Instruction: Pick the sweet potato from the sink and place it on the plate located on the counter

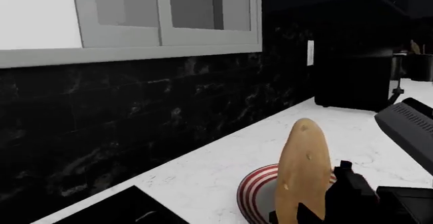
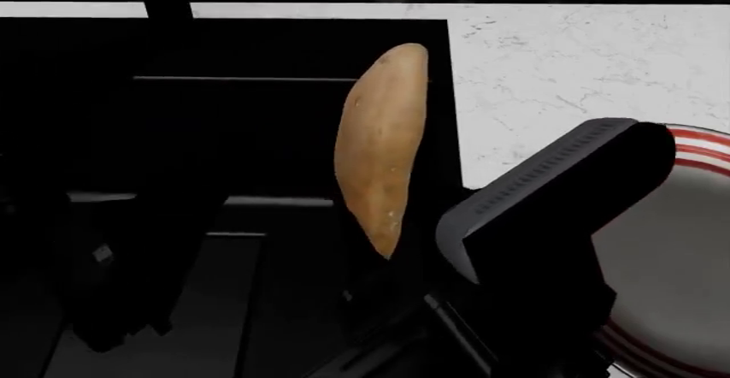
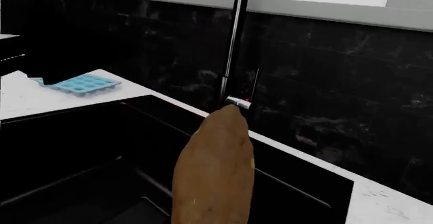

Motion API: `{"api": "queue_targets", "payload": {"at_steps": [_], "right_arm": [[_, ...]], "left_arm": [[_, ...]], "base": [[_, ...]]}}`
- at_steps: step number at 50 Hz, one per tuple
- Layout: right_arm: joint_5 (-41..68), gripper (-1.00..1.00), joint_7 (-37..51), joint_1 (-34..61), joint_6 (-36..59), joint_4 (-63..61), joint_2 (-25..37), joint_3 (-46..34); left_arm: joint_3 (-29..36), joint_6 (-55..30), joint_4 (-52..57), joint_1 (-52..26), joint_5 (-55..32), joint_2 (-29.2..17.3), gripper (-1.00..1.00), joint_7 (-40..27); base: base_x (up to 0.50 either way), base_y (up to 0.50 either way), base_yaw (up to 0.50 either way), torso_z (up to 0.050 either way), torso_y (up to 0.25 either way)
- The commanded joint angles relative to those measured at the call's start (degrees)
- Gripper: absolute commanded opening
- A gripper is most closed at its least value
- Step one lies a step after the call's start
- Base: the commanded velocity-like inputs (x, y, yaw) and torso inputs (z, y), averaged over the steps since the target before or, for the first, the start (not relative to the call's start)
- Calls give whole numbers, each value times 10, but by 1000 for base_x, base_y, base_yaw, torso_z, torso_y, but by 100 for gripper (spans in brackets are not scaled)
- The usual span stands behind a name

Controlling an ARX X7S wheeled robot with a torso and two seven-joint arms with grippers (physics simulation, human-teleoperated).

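The long, tapered orange-tan sweet potato (image 2: 382,147) hangs upright above the large black sink (image 2: 228,121), its lower end seemingly clenched in the right gripper (image 3: 210,219), though the fingers are out of sight. The round red-and-white striped plate (image 2: 685,258) lies to its right on the white marble counter (image 2: 570,62); the left gripper's (image 1: 338,203) state I cannot tell.

The right arm (image 2: 548,224) crosses the lower right of the head view, a dark angular body. Its gripper is hidden in the dark. The left gripper (image 1: 352,193) shows only as black parts, its jaws unclear.
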Motion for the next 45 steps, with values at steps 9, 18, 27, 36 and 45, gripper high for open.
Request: {"api": "queue_targets", "payload": {"at_steps": [9,18,27,36,45], "right_arm": [[61,-100,127,47,109,-47,36,18],[226,-100,296,76,104,-13,97,35],[241,-100,328,77,85,12,135,43],[281,-100,382,85,99,47,160,64],[323,-100,426,97,96,76,203,59]], "left_arm": [[16,-26,33,10,63,-9,100,-151],[25,-51,53,5,71,-26,100,-207],[52,-20,57,17,110,-51,100,-212],[86,15,60,27,156,-72,100,-212],[102,24,55,29,172,-81,100,-218]], "base": [[0,0,0,0,0],[0,0,0,0,1],[0,0,0,0,0],[0,0,0,0,0],[0,0,0,0,1]]}}
